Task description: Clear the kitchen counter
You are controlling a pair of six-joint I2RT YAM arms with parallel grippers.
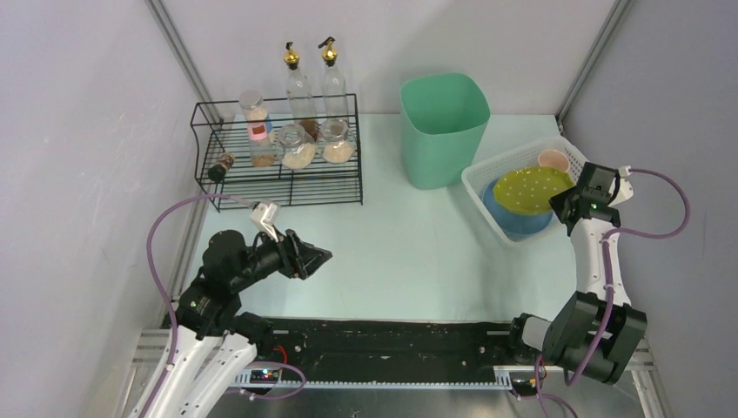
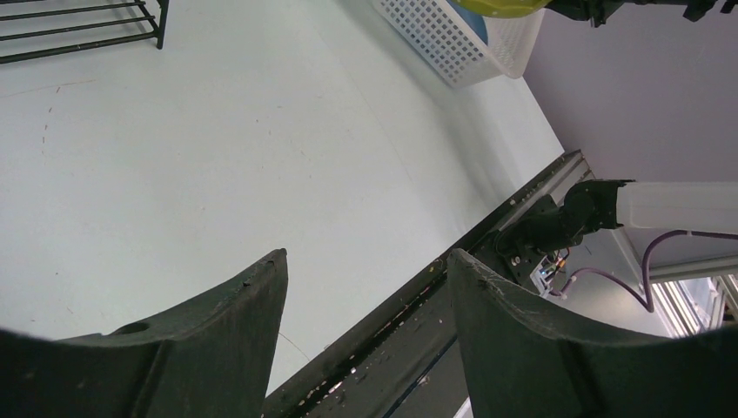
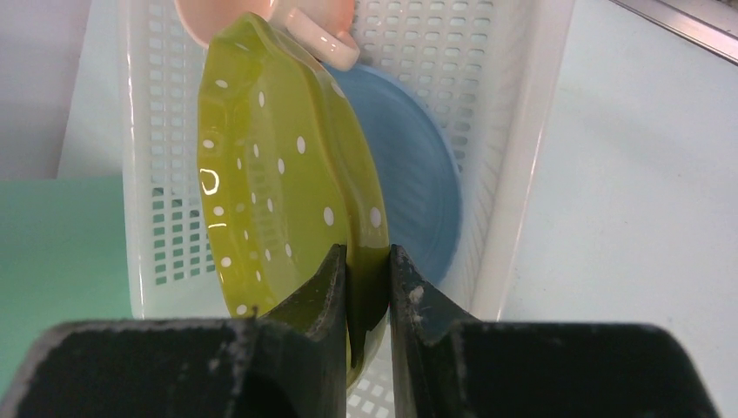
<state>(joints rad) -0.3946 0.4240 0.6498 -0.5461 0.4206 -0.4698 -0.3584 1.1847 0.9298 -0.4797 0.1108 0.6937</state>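
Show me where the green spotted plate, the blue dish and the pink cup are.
green spotted plate [image 3: 278, 174], right wrist view, middle of its dotted face
blue dish [image 3: 418, 178], right wrist view, its exposed right part
pink cup [image 1: 553, 159], top external view, its inside

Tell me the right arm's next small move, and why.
Probably lower slightly and open. The right end effector pinches the rim of the green dotted plate, which is already inside the white basket, above the blue plate.
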